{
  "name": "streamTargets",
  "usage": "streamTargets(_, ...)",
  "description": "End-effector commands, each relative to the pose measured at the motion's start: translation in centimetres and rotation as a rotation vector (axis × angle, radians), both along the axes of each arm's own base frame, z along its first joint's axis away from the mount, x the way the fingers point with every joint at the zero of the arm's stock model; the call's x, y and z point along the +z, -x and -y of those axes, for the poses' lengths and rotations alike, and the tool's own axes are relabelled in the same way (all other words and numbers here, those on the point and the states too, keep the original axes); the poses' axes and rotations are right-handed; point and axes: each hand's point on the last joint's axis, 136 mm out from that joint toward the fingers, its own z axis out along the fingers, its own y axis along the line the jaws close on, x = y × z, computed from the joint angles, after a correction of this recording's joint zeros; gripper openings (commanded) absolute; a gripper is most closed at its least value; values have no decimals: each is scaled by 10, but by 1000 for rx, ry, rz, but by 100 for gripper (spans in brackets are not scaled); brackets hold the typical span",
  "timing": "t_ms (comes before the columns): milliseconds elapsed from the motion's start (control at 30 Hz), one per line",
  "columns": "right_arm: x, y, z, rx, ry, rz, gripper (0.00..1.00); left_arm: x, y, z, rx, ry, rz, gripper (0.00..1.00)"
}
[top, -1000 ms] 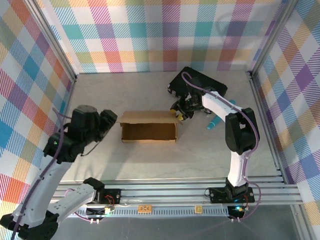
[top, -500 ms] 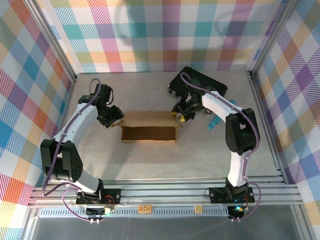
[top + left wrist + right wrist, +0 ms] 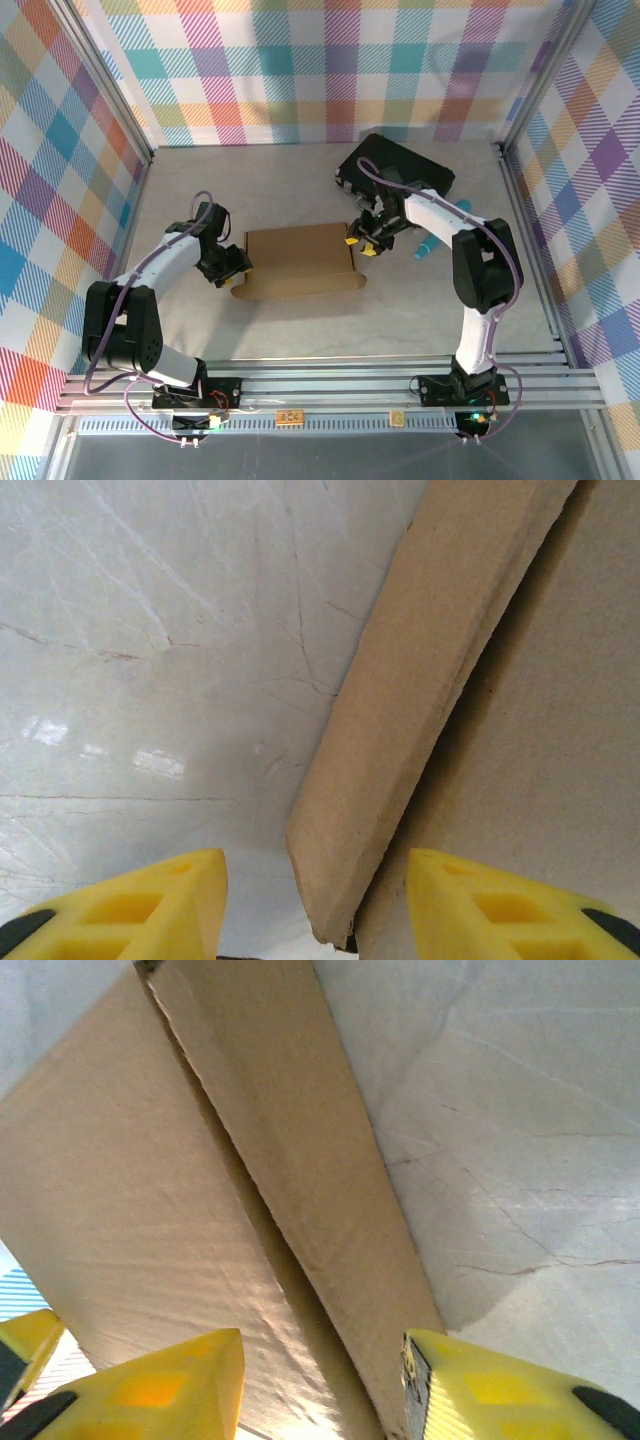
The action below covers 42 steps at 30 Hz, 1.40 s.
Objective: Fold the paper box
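Observation:
The paper box (image 3: 300, 262) is plain brown cardboard in the middle of the table, with its lid panel lying over the tray. My left gripper (image 3: 236, 270) is at the box's left end. In the left wrist view its yellow fingertips (image 3: 150, 905) stand apart either side of a side flap's corner (image 3: 400, 710), with gaps on both sides. My right gripper (image 3: 360, 240) is at the box's right end. Its jaws (image 3: 320, 1390) straddle the right side flap (image 3: 330, 1180), open, one fingertip (image 3: 500, 1390) close against the flap's edge.
A black hard case (image 3: 395, 170) lies behind the right gripper at the back. A teal pen-like object (image 3: 428, 245) lies partly under the right forearm. Metal frame rails (image 3: 530, 230) and checked walls enclose the table; bare tabletop (image 3: 300, 330) lies in front of the box.
The lid, upright at the back before, has come down over the open tray. The left arm swung in from high up to the box's left end. The right gripper shifted slightly.

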Motion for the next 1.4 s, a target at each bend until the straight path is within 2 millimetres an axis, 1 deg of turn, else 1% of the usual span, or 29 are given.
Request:
streamTargets(0, 18, 8, 0, 76, -21, 77, 52, -5, -4, 0, -38, 1, 22, 50)
streamTargets(100, 17, 10, -4, 138, -65, 121, 59, 7, -14, 2, -58, 20, 88, 52)
streamTargets(167, 11, 11, -5, 174, -88, 130, 63, 19, -24, 5, -72, 55, 135, 53)
streamTargets(233, 8, 11, -7, 194, -133, 132, 66, 29, -33, 9, -96, 100, 174, 56)
streamTargets(300, 6, 10, -9, 206, -178, 124, 68, 37, -39, 9, -121, 115, 195, 60)
streamTargets(367, 3, 8, -9, 210, -210, 116, 69, 39, -43, 7, -137, 134, 196, 61)
streamTargets(500, -2, 4, -10, 209, -239, 89, 70, 30, -49, 6, -150, 200, 200, 60)
streamTargets(600, -9, 3, -9, 214, -246, 75, 70, 18, -54, 16, -158, 284, 202, 58)
streamTargets(700, -16, 3, -8, 211, -253, 56, 71, 12, -57, 25, -160, 347, 211, 55)
streamTargets(767, -19, 3, -7, 204, -262, 52, 71, 9, -57, 24, -148, 344, 210, 51)
streamTargets(900, -23, 1, -8, 192, -303, 52, 72, 6, -55, 24, -145, 362, 222, 49)
streamTargets(1033, -30, 1, -10, 196, -316, 38, 72, -6, -50, 25, -154, 370, 183, 46)
streamTargets(1167, -36, -1, -11, 200, -330, 35, 73, -15, -47, 22, -144, 361, 167, 39)
streamTargets(1267, -38, -3, -10, 203, -330, 39, 73, -19, -44, 18, -140, 357, 159, 37)
streamTargets(1367, -39, -5, -7, 205, -323, 42, 74, -27, -39, 16, -142, 349, 132, 30)
